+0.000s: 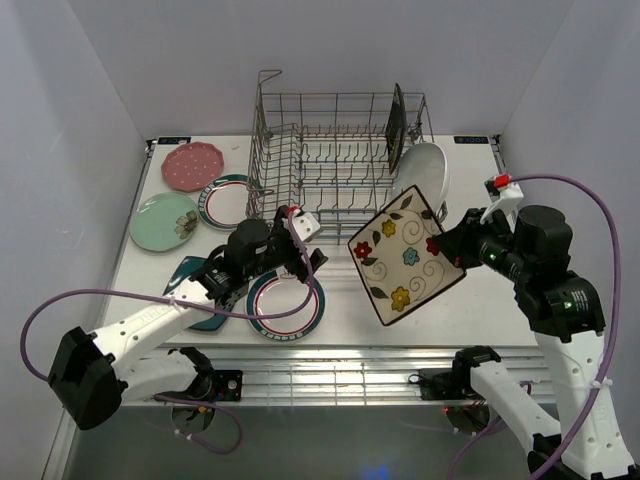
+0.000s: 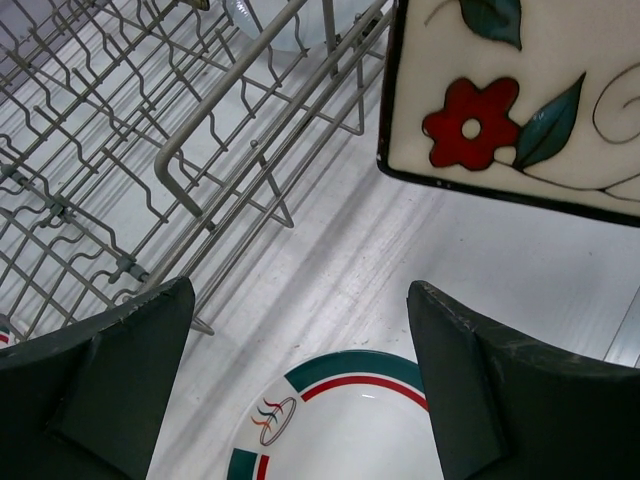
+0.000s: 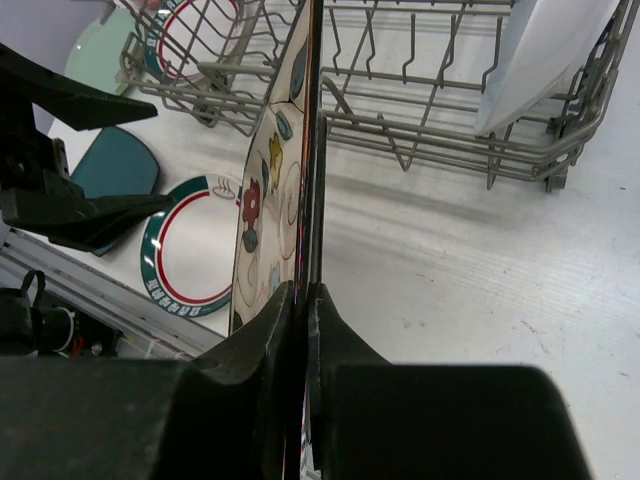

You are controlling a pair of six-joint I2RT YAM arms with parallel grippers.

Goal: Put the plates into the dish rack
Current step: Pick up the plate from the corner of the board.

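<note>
1. Two grippers hang over the table (image 1: 470, 320). The left gripper (image 1: 308, 245) has its jaws spread wide, with nothing between them.
2. Straight below those released jaws a teal-and-red-rimmed round plate (image 2: 340, 425) lies flat on the table. Neither finger touches it in the left wrist view.
3. The right gripper (image 3: 303, 300) is clenched on the rim of a floral square plate (image 1: 405, 255), one finger on each face. The plate is held clear of the table, tilted, with one corner pointing down.
4. Seen from the left jaws, the held plate is ahead and to the right, near them but apart. Its dark-edged corner with a red flower reaches over the space in front of the right finger.
5. The dish rack (image 1: 340, 150) stands beyond both pairs of jaws. Its near wall is just ahead of the left jaws, on their left. For the right jaws it lies past the held plate.
6. At the rack end nearer the right jaws, a white oval plate (image 1: 428, 172) leans inside. Beside it a dark-rimmed square plate (image 1: 397, 125) stands on edge among the tines.
7. Left of the left jaws, a teal square plate (image 1: 195, 285) lies partly under that arm.
8. Farther out on that side, three plates lie flat beside the rack's left end: a second rimmed round plate (image 1: 228, 200), a mint green plate (image 1: 165, 220) and a pink dotted plate (image 1: 192, 165).
</note>
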